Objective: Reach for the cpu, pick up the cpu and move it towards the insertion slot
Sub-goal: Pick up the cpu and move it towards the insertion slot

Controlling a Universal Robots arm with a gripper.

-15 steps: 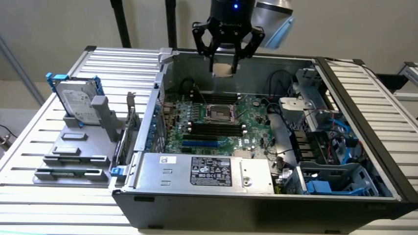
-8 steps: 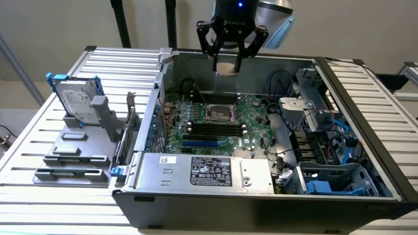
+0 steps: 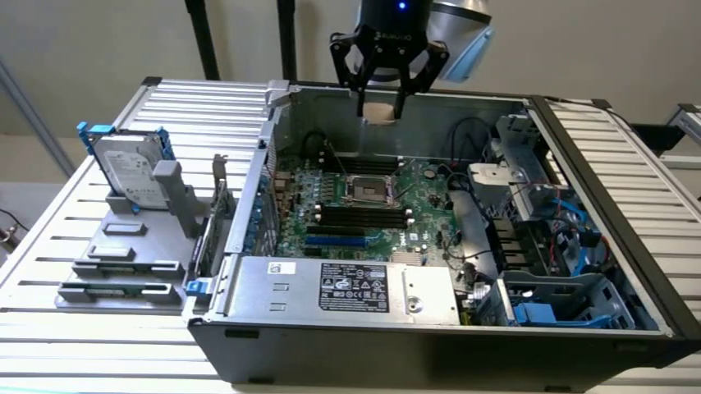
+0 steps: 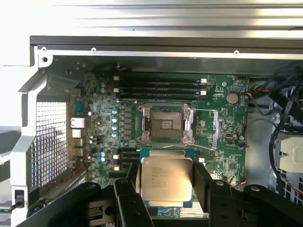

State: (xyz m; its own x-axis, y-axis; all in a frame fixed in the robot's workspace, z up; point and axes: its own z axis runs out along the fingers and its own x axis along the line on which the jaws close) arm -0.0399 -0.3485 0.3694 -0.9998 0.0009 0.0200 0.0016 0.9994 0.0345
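Note:
My black gripper point(image 3: 380, 113) hangs over the back of the open computer case, shut on the cpu point(image 3: 379, 112), a small pale square chip held between the fingertips. In the wrist view the cpu point(image 4: 166, 178) shows its gold-tan metal top with printed text, gripped from both sides by the black fingers point(image 4: 201, 182). The insertion slot point(image 3: 364, 190), an open square socket with a metal frame, lies on the green motherboard below and in front of the held chip. In the wrist view the slot point(image 4: 165, 124) sits just beyond the chip's edge, its lever point(image 4: 208, 147) raised aside.
Black memory slots point(image 3: 356, 217) lie beside the socket. A silver power supply point(image 3: 345, 287) fills the case front. Cables and blue drive bays point(image 3: 559, 238) crowd the exterior view's right. A silver hard drive with blue brackets point(image 3: 126, 168) stands on a grey holder at the exterior view's left.

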